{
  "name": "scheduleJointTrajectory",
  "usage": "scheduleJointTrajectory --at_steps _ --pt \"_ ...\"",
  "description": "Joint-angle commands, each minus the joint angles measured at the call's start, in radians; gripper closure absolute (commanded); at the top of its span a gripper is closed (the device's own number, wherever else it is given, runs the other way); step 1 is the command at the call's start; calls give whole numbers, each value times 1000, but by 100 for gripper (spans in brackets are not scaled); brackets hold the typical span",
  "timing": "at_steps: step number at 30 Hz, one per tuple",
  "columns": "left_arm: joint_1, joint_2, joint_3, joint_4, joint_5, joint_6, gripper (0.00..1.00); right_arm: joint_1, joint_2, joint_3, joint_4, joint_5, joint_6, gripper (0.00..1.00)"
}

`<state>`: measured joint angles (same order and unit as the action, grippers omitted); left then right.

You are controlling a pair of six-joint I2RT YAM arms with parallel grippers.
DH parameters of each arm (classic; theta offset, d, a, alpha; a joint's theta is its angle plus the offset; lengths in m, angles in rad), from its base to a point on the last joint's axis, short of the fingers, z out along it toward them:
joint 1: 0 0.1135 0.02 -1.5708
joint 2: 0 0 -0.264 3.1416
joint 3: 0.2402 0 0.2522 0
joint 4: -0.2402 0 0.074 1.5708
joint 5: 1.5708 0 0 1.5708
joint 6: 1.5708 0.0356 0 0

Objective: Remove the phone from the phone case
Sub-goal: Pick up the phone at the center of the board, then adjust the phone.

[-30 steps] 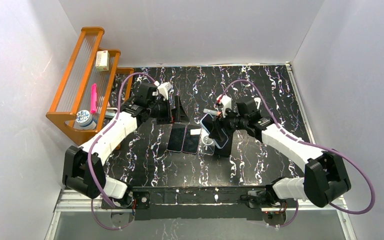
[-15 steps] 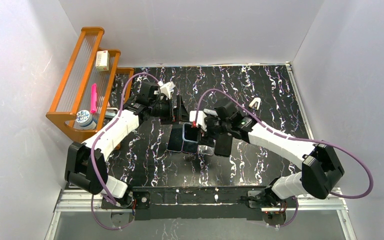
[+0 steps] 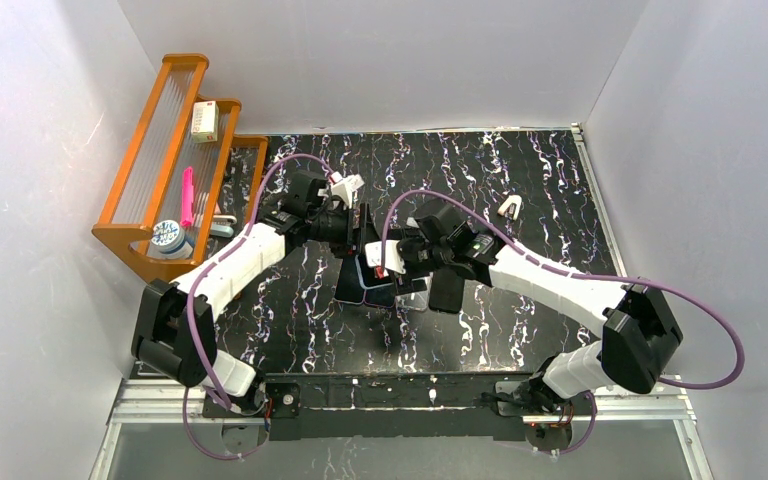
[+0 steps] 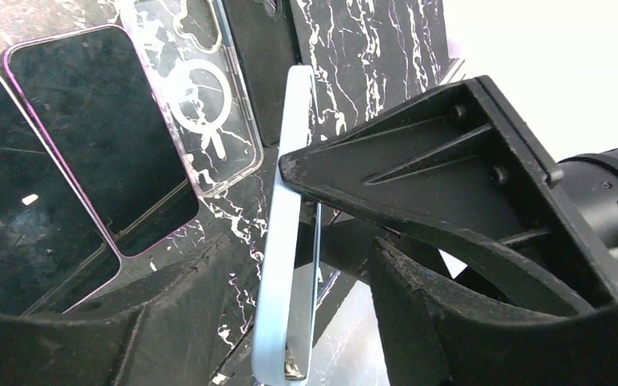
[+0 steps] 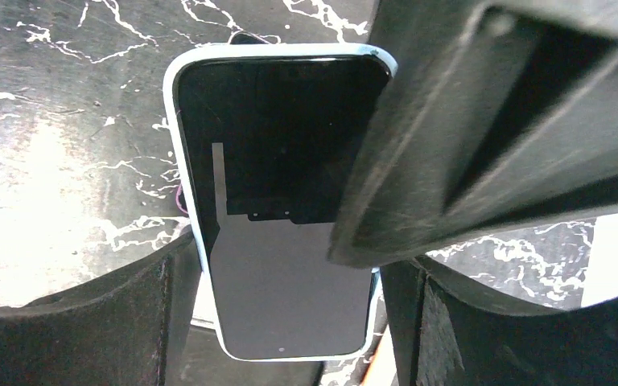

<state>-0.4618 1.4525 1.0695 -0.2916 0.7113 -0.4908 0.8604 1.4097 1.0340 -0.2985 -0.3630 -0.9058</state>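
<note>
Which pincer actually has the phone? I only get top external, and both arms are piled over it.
Observer: The right pincer. Its wrist view shows the phone with its screen toward the camera, clamped across its width.
Operator: Case on?
Observer: Yes. The blue case rims the screen wherever the edge shows.
Operator: Left pincer doing what?
Observer: In the left wrist view, the left pincer is open. It straddles the blue case edge-on, with a gap on each side.
</note>
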Motion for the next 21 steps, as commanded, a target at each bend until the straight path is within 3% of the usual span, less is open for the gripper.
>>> scheduleJointTrajectory --at_steps 1,6,8,11,18,21 --pt "-18 11 -17 -10 62 19 43 10 -9 81 47 12 -103 99" --pt "-30 17 -23 -2 80 20 65 18 0 91 55 37 -144 99" --pt "-29 17 -24 6 90 14 82 24 0 83 77 68 -164 99" --pt "-29 6 -24 26 86 1 100 25 -15 55 131 87 -170 95" --pt "-11 -71 -59 131 -33 -51 100 25 -100 -58 289 231 -67 52" --pt "7 -102 -91 198 -79 -98 100 12 -150 -110 363 253 24 45"
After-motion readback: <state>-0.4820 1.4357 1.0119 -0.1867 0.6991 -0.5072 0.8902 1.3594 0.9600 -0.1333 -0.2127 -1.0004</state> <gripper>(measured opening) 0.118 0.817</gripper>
